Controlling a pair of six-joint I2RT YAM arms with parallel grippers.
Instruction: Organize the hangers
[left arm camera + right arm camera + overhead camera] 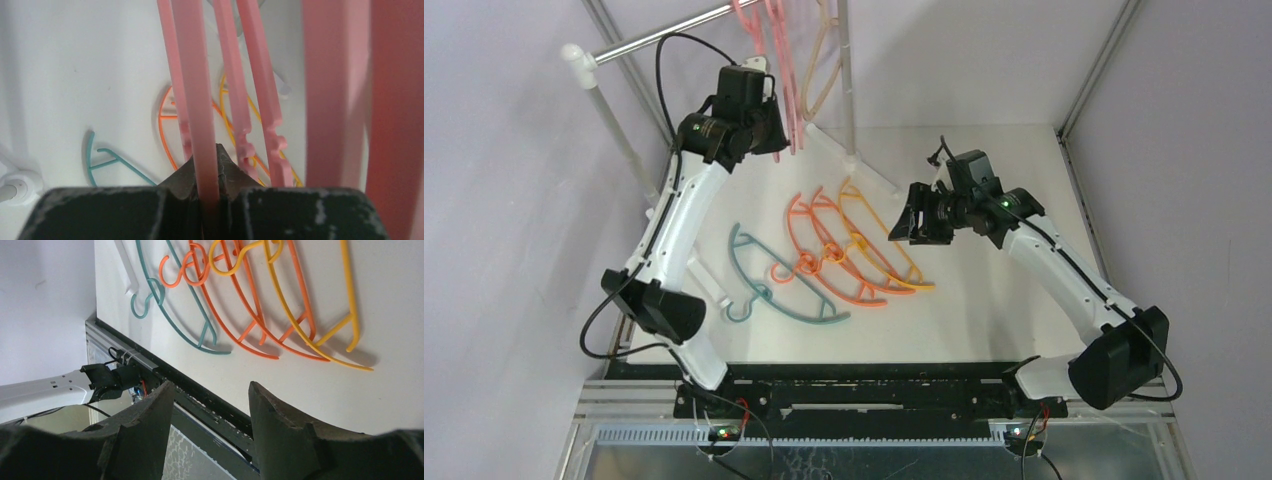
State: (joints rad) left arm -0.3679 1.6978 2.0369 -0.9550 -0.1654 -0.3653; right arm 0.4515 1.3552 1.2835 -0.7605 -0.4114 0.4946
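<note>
My left gripper [776, 135] is raised by the silver rail [664, 35] and shut on a pink hanger [200, 100], whose bar runs between its fingers. More pink hangers [764, 30] and a beige hanger [824, 60] hang from the rail. On the table lie a teal hanger [774, 285], two orange hangers [824, 255] and a yellow hanger [879, 240], overlapping in a row. My right gripper [906, 225] is open and empty, hovering just right of the yellow hanger. The right wrist view shows the same row: the teal hanger [185, 335], two orange ones [250, 315] and the yellow one [350, 305].
The rail stands on white posts [609, 115], with a white foot [854, 165] on the table behind the lying hangers. Grey walls and metal frame struts close in the table. The black front rail [854, 375] runs along the near edge.
</note>
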